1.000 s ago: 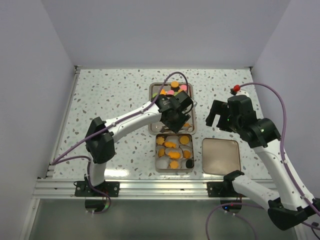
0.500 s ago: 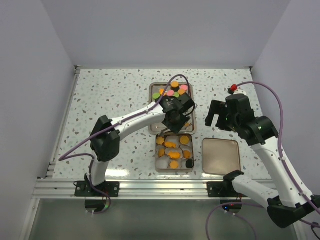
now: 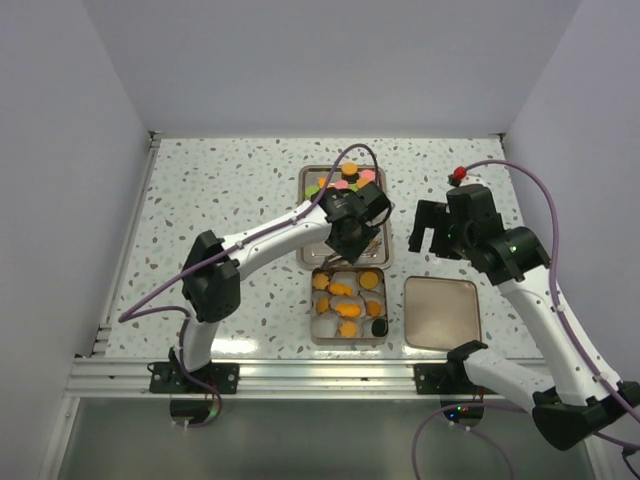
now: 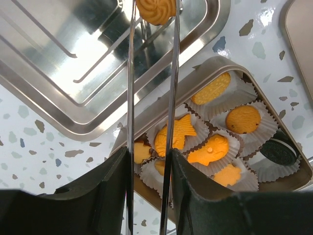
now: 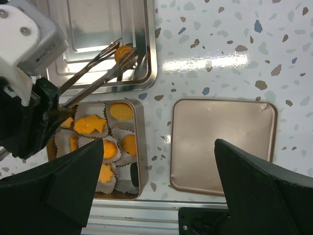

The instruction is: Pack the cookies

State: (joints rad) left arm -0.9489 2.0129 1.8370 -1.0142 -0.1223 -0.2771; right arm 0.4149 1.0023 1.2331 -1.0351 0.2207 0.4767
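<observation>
My left gripper is shut on metal tongs, and the tong tips pinch a round orange cookie over the near end of the steel tray. In the right wrist view the same cookie sits at the tong tips over the tray. More cookies, orange, pink, green and black, lie at the tray's far end. The box near the tray holds several orange cookies and one black cookie in paper cups. My right gripper is open and empty, above the table.
The box's flat lid lies to the right of the box, and also shows in the right wrist view. The table's near edge is an aluminium rail. Walls enclose the left, far and right sides.
My left gripper with the tongs has shifted slightly toward the far side. My right arm has drifted a little left and away from the near edge.
</observation>
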